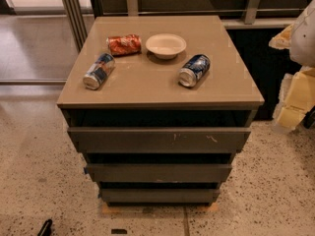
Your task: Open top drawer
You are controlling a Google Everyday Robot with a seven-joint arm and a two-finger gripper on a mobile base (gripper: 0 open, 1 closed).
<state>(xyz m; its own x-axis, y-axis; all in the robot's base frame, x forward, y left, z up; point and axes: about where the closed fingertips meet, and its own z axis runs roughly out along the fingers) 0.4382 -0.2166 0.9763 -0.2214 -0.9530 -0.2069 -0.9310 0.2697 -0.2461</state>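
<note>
The top drawer (160, 139) is the widest of three dark grey-brown handleless fronts in a small cabinet, with pale scratch marks on its right half. A dark gap shows between it and the cabinet top (147, 90). Two slimmer drawer fronts (158, 172) sit below it. My gripper (294, 100), pale yellow under a white arm part, is at the right edge of the view. It is beside the cabinet's right side well above the height of the top, apart from the drawer.
On the cabinet top lie a red can (124, 44), a white bowl (166, 45), a blue can (194, 70) and a blue-silver can (99, 71). Speckled floor surrounds the cabinet. A dark wall unit (256, 58) stands behind on the right. A black object (45, 227) lies at bottom left.
</note>
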